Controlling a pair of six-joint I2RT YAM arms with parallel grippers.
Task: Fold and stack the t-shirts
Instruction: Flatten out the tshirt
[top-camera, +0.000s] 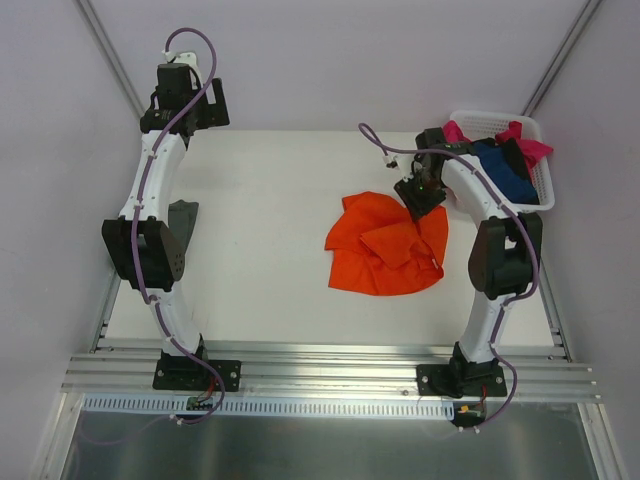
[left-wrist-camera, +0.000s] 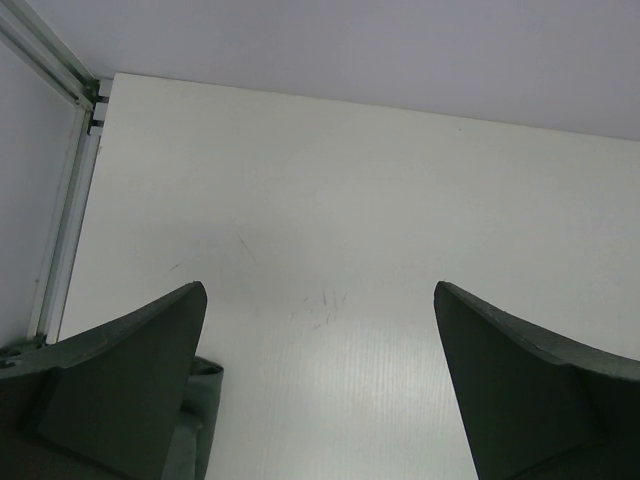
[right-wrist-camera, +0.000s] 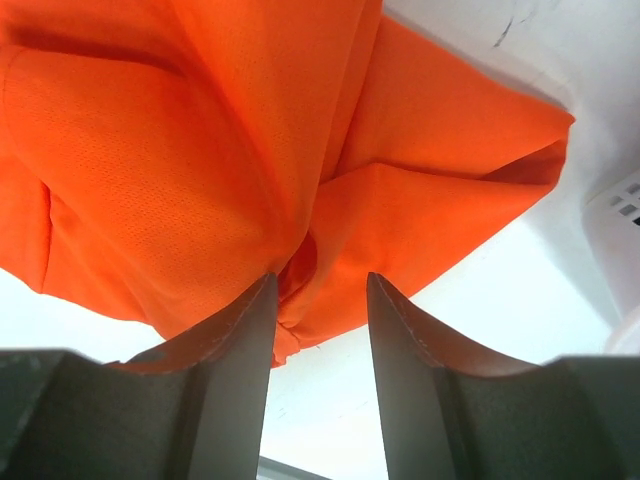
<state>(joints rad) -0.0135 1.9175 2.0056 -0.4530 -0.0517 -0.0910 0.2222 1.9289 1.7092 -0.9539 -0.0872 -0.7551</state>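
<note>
**Sam:** The left pincer (left-wrist-camera: 318, 298) is spread wide open and holds nothing. There is only bare table (left-wrist-camera: 330, 180) under it.

**Mia:** What is that by it?

**Sam:** A bit of the grey-green t-shirt (left-wrist-camera: 203, 400). It is at the bottom left of that camera's picture, just beside one finger.

**Mia:** Where is the orange t-shirt (top-camera: 385, 250)?

**Sam:** A little right of the middle in the top view, crumpled on the table. It has no long side. It is about as wide as it is tall.

**Mia:** Which pincer is nearer?

**Sam:** The right pincer (right-wrist-camera: 321, 277), by a lot. It is at the shirt's upper right edge, still partly open just over the cloth. Almost all the shirt lies down and to the left of it. I think the next pull should go up and right, away from the heap.

**Mia:** And further right?

**Sam:** The white basket (top-camera: 548, 190) is in the upper right. The pink t-shirt (top-camera: 535, 150) and the navy t-shirt (top-camera: 500, 165) are in it.
</note>
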